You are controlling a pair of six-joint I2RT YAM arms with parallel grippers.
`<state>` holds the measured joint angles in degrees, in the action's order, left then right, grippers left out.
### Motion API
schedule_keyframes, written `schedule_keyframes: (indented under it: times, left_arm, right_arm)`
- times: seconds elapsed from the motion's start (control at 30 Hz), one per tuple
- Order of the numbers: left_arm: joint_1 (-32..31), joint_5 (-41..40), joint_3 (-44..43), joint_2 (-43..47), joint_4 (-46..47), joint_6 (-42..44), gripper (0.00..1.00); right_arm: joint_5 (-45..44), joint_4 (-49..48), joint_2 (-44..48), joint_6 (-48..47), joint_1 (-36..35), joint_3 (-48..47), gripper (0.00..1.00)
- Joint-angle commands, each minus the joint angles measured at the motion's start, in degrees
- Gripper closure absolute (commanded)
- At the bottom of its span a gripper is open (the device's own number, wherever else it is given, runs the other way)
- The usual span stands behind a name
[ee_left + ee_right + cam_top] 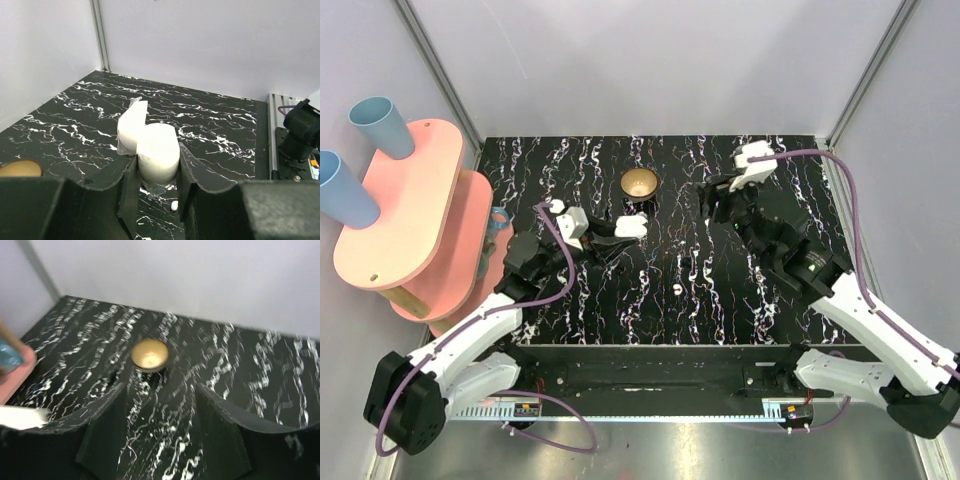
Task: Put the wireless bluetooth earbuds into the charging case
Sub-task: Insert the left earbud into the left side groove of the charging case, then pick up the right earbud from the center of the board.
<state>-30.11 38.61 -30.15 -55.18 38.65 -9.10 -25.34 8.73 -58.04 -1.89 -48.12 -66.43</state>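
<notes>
Left fingers [189,180] clench the charging case [157,155], upright with lid flipped open. One earbud [174,205] lies on the bench [225,130] below and just past their tips; no second shows. Right fingers [100,415], spread and empty, sit farther from it

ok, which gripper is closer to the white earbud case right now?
Left. The left gripper holds the case between its fingers. The right gripper is open, well off to the right in the top view, not touching it.
</notes>
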Motion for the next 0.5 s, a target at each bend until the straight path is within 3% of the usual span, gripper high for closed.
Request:
schedule_keyframes:
  times: [0.0, 0.13, 0.27, 0.47]
  left_arm:
    - [-0.13, -4.24, 0.27, 2.53, 2.04, 1.63, 1.0]
    - [-0.13, -4.07, 0.62, 3.23, 2.04, 1.63, 1.0]
    - [-0.13, -4.77, 0.62, 4.37, 1.43, 1.89, 1.0]
    - [-0.13, -5.83, 0.62, 5.96, -0.06, 3.83, 1.0]
  right_arm:
    - [8.23, 10.94, 0.74, 21.29, 12.91, -0.89, 0.38]
    - [23.56, 13.59, -1.54, 27.72, 20.5, 2.26, 0.4]
    - [34.97, 16.84, -4.97, 31.06, 23.41, 4.55, 0.41]
    - [41.6, 17.11, -8.4, 36.6, 25.18, 11.49, 0.41]
